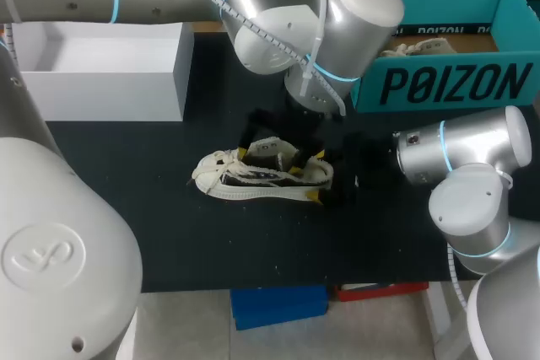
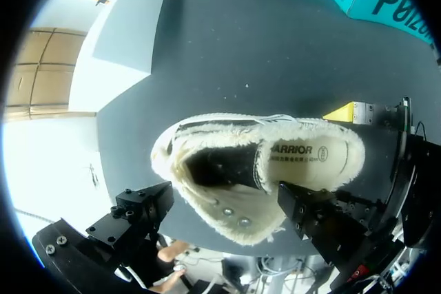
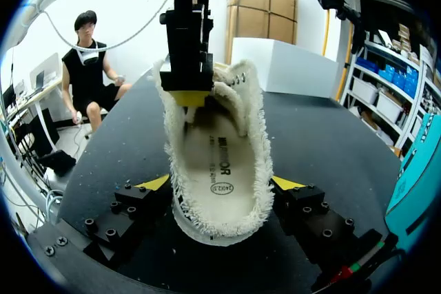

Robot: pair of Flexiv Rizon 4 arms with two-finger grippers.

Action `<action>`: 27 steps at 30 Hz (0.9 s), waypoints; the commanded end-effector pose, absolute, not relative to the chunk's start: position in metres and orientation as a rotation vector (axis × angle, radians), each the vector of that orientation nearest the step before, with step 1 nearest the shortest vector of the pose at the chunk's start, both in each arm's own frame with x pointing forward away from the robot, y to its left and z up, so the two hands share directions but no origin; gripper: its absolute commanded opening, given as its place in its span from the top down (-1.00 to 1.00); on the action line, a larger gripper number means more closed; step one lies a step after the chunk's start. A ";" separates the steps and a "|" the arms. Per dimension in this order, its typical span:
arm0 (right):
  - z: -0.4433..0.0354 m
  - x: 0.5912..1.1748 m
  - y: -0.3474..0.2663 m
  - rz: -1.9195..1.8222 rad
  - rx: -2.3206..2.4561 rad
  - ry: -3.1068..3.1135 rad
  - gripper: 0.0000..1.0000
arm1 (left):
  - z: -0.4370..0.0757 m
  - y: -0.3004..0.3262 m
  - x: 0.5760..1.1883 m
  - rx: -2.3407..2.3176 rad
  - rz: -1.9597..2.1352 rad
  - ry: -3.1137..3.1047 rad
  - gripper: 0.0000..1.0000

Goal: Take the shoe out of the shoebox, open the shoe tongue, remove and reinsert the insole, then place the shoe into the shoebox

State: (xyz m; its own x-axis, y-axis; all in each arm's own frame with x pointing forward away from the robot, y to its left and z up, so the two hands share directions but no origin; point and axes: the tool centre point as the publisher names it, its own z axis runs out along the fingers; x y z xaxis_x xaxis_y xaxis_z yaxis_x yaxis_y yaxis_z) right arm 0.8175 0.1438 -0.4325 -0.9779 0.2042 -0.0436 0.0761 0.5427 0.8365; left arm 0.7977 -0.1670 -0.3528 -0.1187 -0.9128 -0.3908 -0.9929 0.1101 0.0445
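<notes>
Two grippers were noted at the shoe (image 1: 253, 176), laid outside the shoebox (image 1: 447, 82) at its 8 o'clock: the right gripper (image 3: 220, 182) was clamped across the heel, judged as steadying, and the left gripper (image 2: 224, 194) was held fingers-apart over the collar.

White rectangular box (image 1: 101, 69) stood at upper left of the head view, resting on the black matte tabletop (image 1: 253, 246). Tabletop filled the frame's middle band. Box sat along its far left portion.
</notes>
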 end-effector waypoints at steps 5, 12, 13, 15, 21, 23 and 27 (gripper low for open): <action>-0.435 0.819 0.145 1.418 0.243 2.639 1.00 | -0.367 -0.170 0.801 -1.835 0.531 2.078 0.02; -0.435 0.819 0.145 1.418 0.243 2.639 1.00 | -0.372 -0.167 0.801 -1.785 0.573 2.076 0.28; -0.435 0.819 0.145 1.418 0.243 2.639 1.00 | -0.373 -0.167 0.802 -1.783 0.576 2.071 0.35; -0.435 0.819 0.145 1.418 0.243 2.639 1.00 | -0.373 -0.166 0.802 -1.782 0.578 2.071 0.50; -0.435 0.819 0.145 1.418 0.243 2.639 1.00 | -0.369 -0.166 0.805 -1.776 0.567 2.072 1.00; -0.435 0.819 0.145 1.418 0.243 2.639 1.00 | -0.365 -0.166 0.806 -1.777 0.551 2.072 1.00; -0.435 0.819 0.145 1.418 0.243 2.639 1.00 | -0.353 -0.166 0.807 -1.790 0.497 2.082 1.00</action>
State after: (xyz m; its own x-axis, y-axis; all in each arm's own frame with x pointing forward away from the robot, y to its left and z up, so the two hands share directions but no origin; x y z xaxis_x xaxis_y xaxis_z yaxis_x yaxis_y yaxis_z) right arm 0.8176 0.1437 -0.4326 -0.9779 0.2043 -0.0436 0.0761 0.5427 0.8365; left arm 0.8101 -0.1720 -0.3647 -0.1426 -0.8562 -0.4965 -0.9895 0.1360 0.0497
